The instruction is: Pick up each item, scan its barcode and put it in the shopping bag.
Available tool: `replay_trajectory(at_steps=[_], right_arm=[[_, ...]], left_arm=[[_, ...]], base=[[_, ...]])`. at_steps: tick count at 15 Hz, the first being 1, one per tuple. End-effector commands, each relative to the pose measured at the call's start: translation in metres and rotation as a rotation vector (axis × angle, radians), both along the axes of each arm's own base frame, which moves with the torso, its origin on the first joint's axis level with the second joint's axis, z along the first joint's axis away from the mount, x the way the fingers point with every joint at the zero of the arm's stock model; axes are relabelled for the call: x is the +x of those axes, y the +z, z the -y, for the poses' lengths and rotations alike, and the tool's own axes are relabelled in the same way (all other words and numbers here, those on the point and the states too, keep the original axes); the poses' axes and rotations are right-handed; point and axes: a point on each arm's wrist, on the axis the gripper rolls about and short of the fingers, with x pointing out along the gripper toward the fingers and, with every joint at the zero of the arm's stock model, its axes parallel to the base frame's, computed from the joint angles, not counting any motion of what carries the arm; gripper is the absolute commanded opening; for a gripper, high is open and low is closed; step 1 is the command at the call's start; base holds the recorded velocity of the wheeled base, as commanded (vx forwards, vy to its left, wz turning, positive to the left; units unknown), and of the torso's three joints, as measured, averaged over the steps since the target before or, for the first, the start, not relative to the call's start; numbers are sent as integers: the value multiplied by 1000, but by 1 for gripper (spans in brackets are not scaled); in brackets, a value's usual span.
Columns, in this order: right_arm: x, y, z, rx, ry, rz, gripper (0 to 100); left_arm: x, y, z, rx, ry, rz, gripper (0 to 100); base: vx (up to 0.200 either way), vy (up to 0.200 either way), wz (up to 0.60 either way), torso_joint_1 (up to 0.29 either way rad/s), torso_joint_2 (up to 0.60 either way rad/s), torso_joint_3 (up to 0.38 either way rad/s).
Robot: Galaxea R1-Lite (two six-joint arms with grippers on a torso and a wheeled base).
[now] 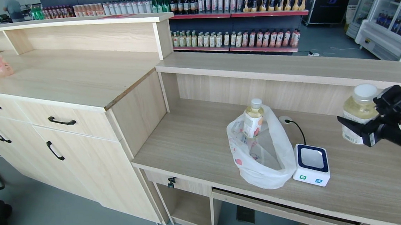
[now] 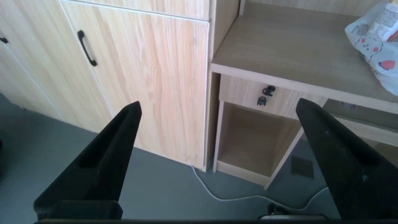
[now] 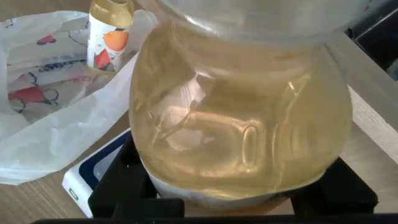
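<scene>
Closest to my right wrist camera is the bottle (image 3: 239,130) of pale yellow drink, white-capped. The right gripper (image 1: 358,129) pinches its lower body. I read it as upright over the lower counter (image 1: 195,141), to the right of the scanner (image 1: 311,164) and apart from it. That scanner stands just beside the white shopping bag (image 1: 260,157), touching its right side. A second bottle (image 1: 253,121) stands upright inside the bag. My left gripper (image 2: 217,155) is held high before the cabinet (image 2: 155,74), fingers spread wide, holding nothing.
</scene>
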Motion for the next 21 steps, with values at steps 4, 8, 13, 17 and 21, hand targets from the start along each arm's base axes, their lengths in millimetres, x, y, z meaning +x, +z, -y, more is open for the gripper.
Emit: replay_trajectory(at_steps=[4,8,13,17,21], right_arm=[[-6,8,-6,-26,30,38,0],[6,5,-39,-32,152,63,0],[27,-32,-60,67,246,-82,0],[41,-63,-58,147,229,-193,0],[50,-83,-56,150,217,-225,0]], left_arm=[[0,0,0,0,0,1,100],[0,0,0,0,0,1,100],[0,0,0,0,0,1,100],[0,0,0,0,0,1,100],[0,0,0,0,0,1,100]], base=[[0,0,300,-1,2,2],[0,0,600,6,-1,1],[0,0,120,1,0,0],[0,0,0,0,0,0],[0,0,0,0,0,0]])
